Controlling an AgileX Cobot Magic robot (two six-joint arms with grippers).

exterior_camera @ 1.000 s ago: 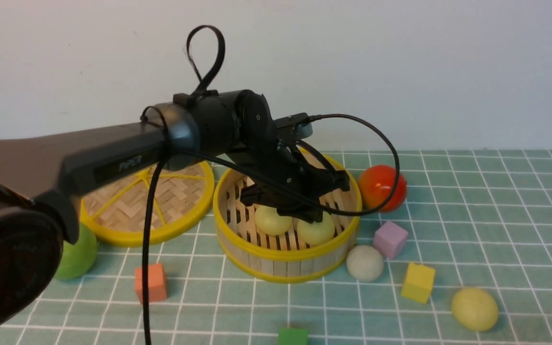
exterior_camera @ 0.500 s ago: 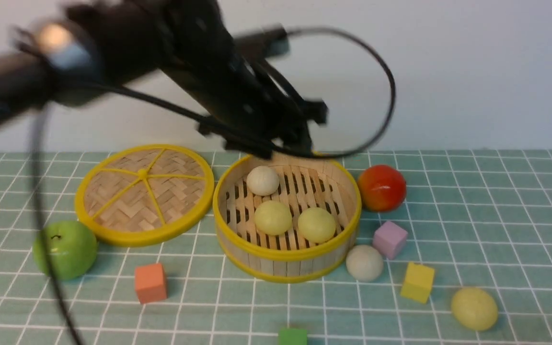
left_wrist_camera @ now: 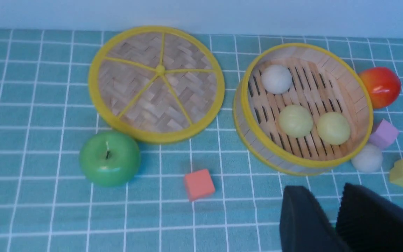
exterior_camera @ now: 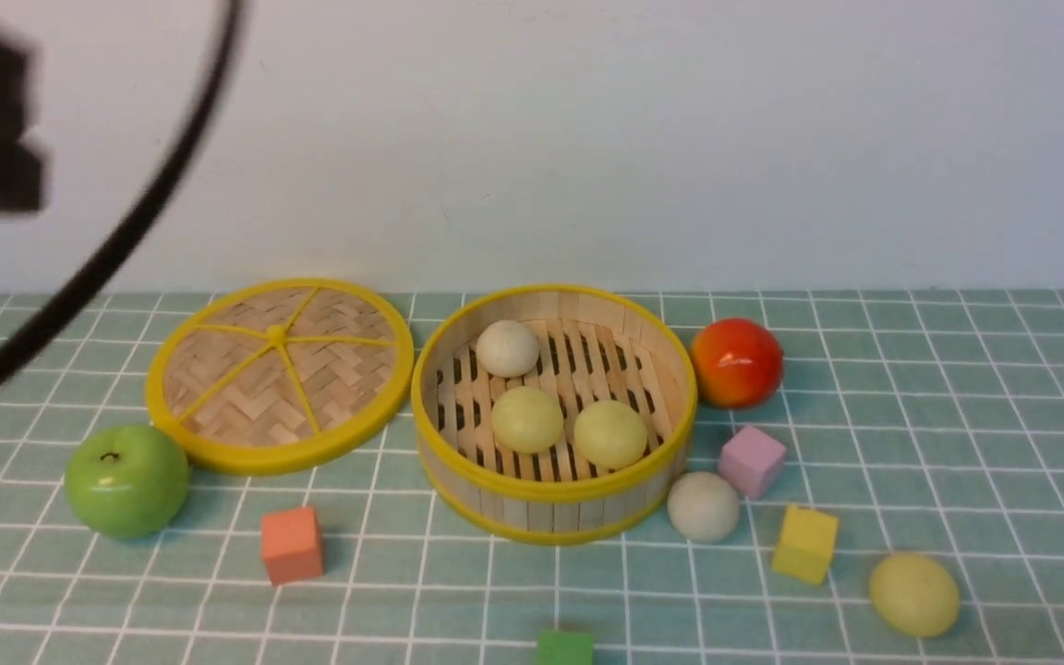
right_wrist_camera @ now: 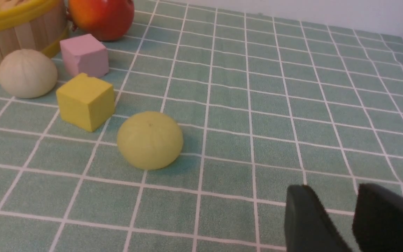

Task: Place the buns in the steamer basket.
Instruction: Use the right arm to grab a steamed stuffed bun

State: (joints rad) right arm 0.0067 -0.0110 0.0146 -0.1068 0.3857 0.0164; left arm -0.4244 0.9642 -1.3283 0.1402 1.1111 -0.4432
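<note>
Both grippers are seen empty. On the left gripper [left_wrist_camera: 333, 197] and the right gripper [right_wrist_camera: 348, 197] the fingers seem partly open, though only the tips are in view.

Trouble is most likely at the loose off-white bun [right_wrist_camera: 27, 77]. It is hemmed in between the wall of the round bamboo steamer basket with yellow rims [exterior_camera: 554, 488] and the lilac cube [right_wrist_camera: 84, 55], far from the right gripper and beyond the yellow cube [right_wrist_camera: 85, 100]. A cube could be knocked or the basket shoved by fingers spread around it. The loose yellow-green bun [right_wrist_camera: 149, 140], just ahead of that gripper, could be rolled away by an off-centre pinch.

Five buns are counted. Three lie in the basket: a pale yellow-green bun [exterior_camera: 527, 419], a second yellow-green bun [exterior_camera: 610, 434] and an off-white bun [exterior_camera: 507, 348]. Two lie outside.

Four cubes are counted, including an orange cube [exterior_camera: 291, 545] and a green cube [exterior_camera: 564, 646]. There is also one glossy green apple [exterior_camera: 126, 480], one shiny red-orange fruit [exterior_camera: 736, 362] and one flat woven lid [exterior_camera: 278, 374].
</note>
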